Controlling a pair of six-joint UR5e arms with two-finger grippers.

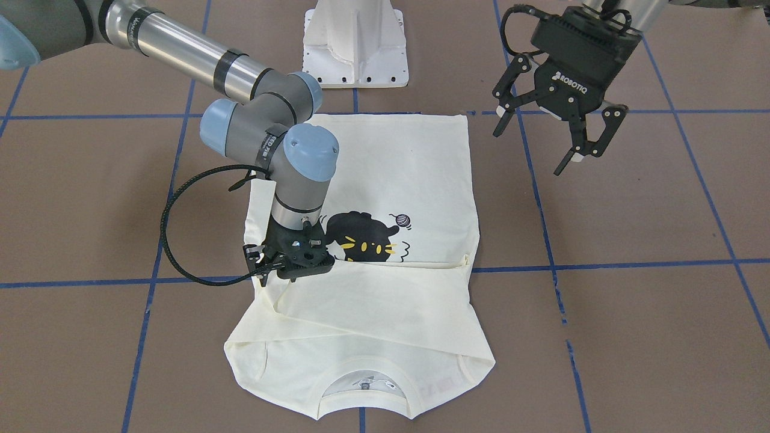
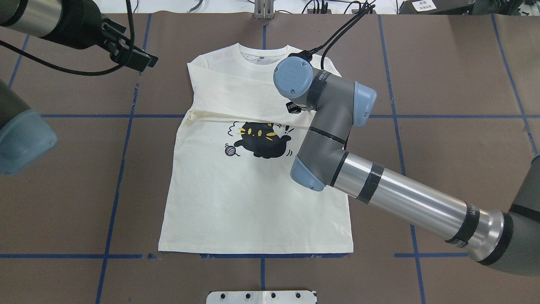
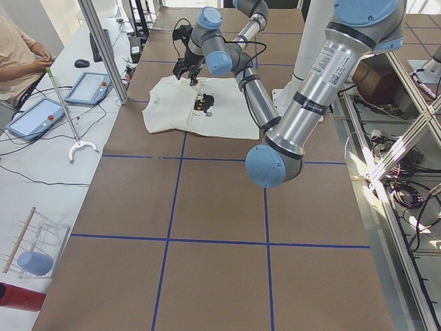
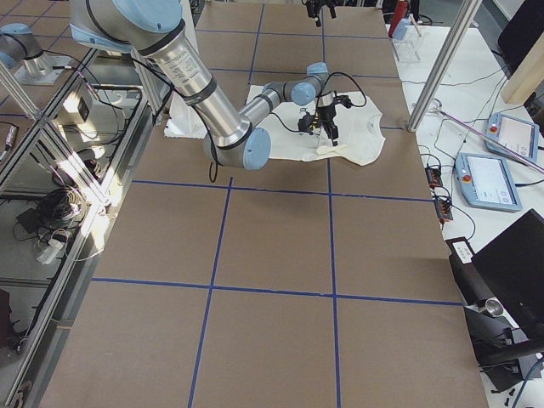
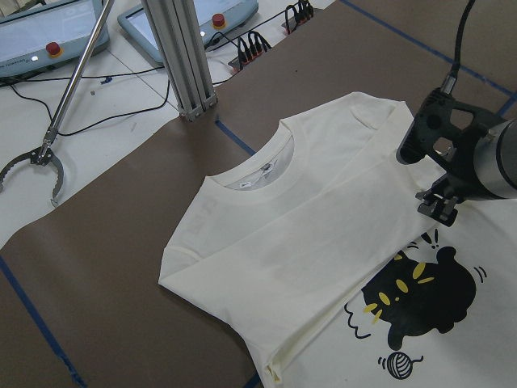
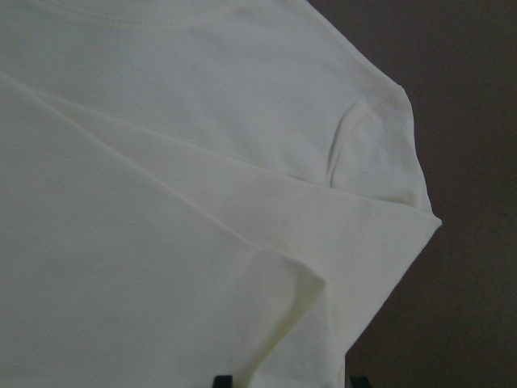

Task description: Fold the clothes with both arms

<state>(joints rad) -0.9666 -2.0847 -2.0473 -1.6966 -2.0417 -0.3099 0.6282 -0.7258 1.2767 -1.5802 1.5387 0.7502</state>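
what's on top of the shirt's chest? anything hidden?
A folded sleeve lies across the chest of the shirt, its edge just above the cat. The right tool sits low at the fold's end. Cat and yarn ball show; any print under the fold is covered.
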